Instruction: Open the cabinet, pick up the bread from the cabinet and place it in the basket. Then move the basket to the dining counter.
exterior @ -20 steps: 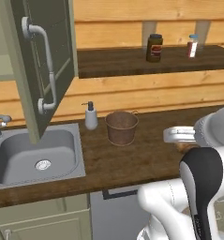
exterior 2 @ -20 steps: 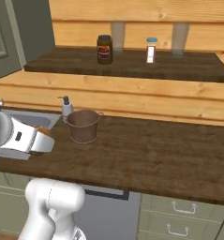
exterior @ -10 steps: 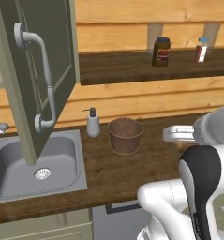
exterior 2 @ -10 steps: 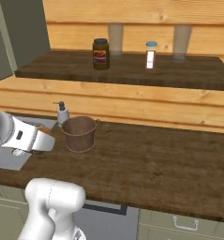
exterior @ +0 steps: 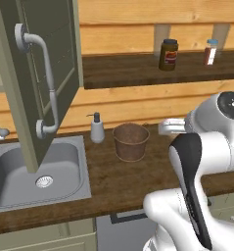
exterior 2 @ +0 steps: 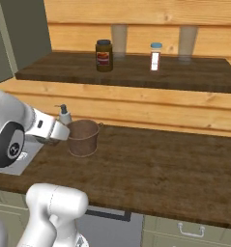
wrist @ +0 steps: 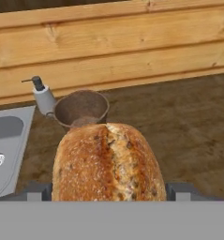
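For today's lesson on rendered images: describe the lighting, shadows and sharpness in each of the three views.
Left base view: even, flat light, no glare on the sink; the basket casts barely a shadow. Right base view: equally soft, the jar and the small bottle look slightly blurred. Hand view: the bread between the fingers is crisply textured; the counter beyond is softer.

Open cabinet [exterior: 45, 83] door over sink [exterior: 35, 171], basket [exterior: 131, 141] beside soap bottle [exterior: 97, 129]

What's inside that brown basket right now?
Nothing that shows. The basket looks empty in the hand view, with a bare brown floor. Its near wall hides a little of the bottom. The bread is in the gripper, not yet inside.
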